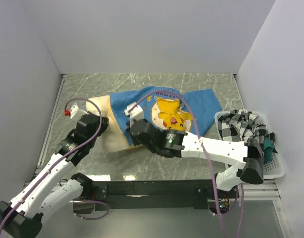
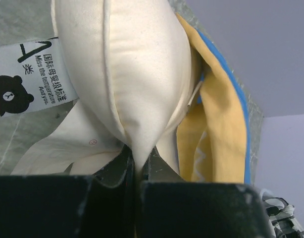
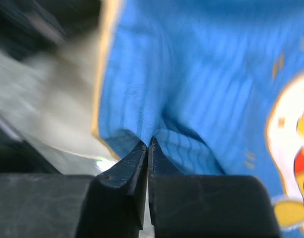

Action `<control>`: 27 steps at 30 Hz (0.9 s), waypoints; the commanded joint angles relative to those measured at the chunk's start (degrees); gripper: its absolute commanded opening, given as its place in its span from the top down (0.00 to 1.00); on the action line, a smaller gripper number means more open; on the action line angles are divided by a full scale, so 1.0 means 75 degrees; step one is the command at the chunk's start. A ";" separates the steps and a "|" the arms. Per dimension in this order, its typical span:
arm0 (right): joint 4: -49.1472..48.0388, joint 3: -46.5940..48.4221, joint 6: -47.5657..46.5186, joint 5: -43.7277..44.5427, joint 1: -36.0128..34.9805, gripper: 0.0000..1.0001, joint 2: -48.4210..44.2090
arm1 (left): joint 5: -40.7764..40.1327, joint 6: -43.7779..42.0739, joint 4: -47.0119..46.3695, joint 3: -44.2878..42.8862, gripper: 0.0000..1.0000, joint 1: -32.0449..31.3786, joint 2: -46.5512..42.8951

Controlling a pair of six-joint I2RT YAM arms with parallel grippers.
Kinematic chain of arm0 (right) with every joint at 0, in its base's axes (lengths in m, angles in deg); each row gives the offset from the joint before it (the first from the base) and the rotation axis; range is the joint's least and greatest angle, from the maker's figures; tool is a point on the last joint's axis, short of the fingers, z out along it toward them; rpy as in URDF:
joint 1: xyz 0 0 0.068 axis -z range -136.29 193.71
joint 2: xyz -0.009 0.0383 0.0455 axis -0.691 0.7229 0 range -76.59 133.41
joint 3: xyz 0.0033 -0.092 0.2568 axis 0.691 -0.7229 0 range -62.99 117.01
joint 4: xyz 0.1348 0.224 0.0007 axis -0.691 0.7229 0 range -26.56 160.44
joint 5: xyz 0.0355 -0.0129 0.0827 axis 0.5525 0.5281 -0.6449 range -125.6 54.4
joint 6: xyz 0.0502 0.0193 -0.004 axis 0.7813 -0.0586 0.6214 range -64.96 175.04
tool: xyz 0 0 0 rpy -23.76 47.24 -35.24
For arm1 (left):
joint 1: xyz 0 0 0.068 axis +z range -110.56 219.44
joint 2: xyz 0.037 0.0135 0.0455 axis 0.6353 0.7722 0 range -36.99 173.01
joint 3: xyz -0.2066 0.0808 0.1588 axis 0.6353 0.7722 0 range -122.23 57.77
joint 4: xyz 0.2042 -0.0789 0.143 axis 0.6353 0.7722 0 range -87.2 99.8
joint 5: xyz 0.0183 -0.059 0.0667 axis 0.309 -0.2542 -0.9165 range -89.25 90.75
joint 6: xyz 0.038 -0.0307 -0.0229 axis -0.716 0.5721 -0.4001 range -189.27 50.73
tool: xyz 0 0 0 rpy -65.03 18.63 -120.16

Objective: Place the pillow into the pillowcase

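- From the top camera: the pillow (image 1: 111, 135) lies on the left half of the marble-patterned table (image 1: 92, 84), its right part tucked under the blue pillowcase (image 1: 196, 105), with the yellow cartoon character (image 1: 171, 113) face up.
- The left gripper (image 1: 94, 122) sits at the pillow's left end, and the right gripper (image 1: 135, 130) at the case's near-left edge. From up here the jaws can't be made out.
- The left wrist view settles one of them: the left gripper (image 2: 137, 166) has its jaws clamped on a pinched fold of the cream pillow (image 2: 137, 64).
- Only this view shows the white label (image 2: 40, 74) with its bear print and text line, and the case's mustard inner side (image 2: 216, 129) lying against the pillow.
- The right wrist view, blurry, shows the right gripper (image 3: 148, 151) with jaws pressed together on blue pillowcase cloth (image 3: 191, 74), just beside its yellow-trimmed edge. The pale pillow (image 3: 58, 99) shows at the left.
- Far right in the overhead view only: a white basket (image 1: 277, 166) holding a black-and-white checked cloth (image 1: 240, 124), well apart from the pillow.
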 commanded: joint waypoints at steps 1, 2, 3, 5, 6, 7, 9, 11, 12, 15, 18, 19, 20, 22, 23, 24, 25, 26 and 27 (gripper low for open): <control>0.0452 0.1661 -0.0755 -0.0745 0.0058 0.94 -0.0123 | 0.0164 -0.0871 -0.1078 -0.1647 0.99 -0.0016 0.0516; 0.0559 0.2151 -0.0791 -0.0816 0.0058 0.91 -0.0146 | 0.0269 -0.0954 -0.1020 -0.1896 0.99 -0.0016 0.0669; 0.0629 0.2353 -0.0803 -0.0805 0.0070 0.81 -0.0228 | 0.0386 -0.1083 -0.1019 -0.2119 0.99 -0.0016 0.0914; 0.0817 0.2902 -0.0920 -0.0758 0.0105 0.42 -0.0275 | 0.0504 -0.1283 -0.1031 -0.2612 0.99 -0.0016 0.1068; 0.0922 0.3115 -0.0943 -0.0770 0.0175 0.34 -0.0217 | 0.0562 -0.1341 -0.1054 -0.2730 0.99 -0.0016 0.1196; 0.1236 0.3337 -0.0920 -0.0897 0.0396 0.27 -0.0136 | 0.0632 -0.1423 -0.1043 -0.2974 0.99 -0.0016 0.1256; 0.1647 0.3959 -0.0839 -0.1085 0.0655 0.22 0.0204 | 0.0773 -0.1482 -0.1054 -0.3256 0.99 -0.0016 0.1396; 0.1801 0.4368 -0.0535 -0.1857 0.1158 0.16 0.0577 | 0.1019 -0.1553 -0.1101 -0.3386 0.99 -0.0016 0.1490; 0.1883 0.4498 -0.0371 -0.2068 0.1346 0.15 0.0719 | 0.1066 -0.1541 -0.1113 -0.3422 0.99 -0.0016 0.1537; 0.2083 0.4792 0.0063 -0.2130 0.1617 0.12 0.1177 | 0.1160 -0.1506 -0.1195 -0.3446 0.99 -0.0016 0.1596; 0.1873 0.4910 0.0485 -0.2561 0.2014 0.11 0.1563 | 0.1312 -0.1459 -0.1358 -0.3282 0.99 -0.0016 0.1561; 0.1803 0.4910 0.0695 -0.2690 0.2120 0.11 0.1669 | 0.1324 -0.1436 -0.1394 -0.3247 0.99 -0.0028 0.1549; 0.1756 0.4956 0.0778 -0.2854 0.2260 0.11 0.1902 | 0.1406 -0.1424 -0.1417 -0.3235 0.99 -0.0016 0.1549; 0.1603 0.5027 0.0942 -0.3253 0.2332 0.10 0.2126 | 0.1477 -0.1459 -0.1476 -0.3200 0.99 -0.0016 0.1584; 0.1603 0.5097 0.0990 -0.3254 0.2332 0.10 0.2313 | 0.1523 -0.1471 -0.1488 -0.3188 0.99 -0.0016 0.1608; 0.1614 0.5144 0.1025 -0.3277 0.2343 0.10 0.2384 | 0.1640 -0.1483 -0.1499 -0.3165 0.99 -0.0016 0.1666; 0.1614 0.5156 0.1083 -0.3254 0.2332 0.13 0.2431 | 0.1722 -0.1483 -0.1534 -0.3141 0.99 -0.0016 0.1701; 0.1626 0.5098 0.1107 -0.3173 0.2332 0.22 0.2420 | 0.1781 -0.1506 -0.1570 -0.3106 0.99 -0.0016 0.1725; 0.1661 0.5051 0.1142 -0.2998 0.2367 0.58 0.2373 | 0.1863 -0.1518 -0.1581 -0.3059 0.99 -0.0016 0.1760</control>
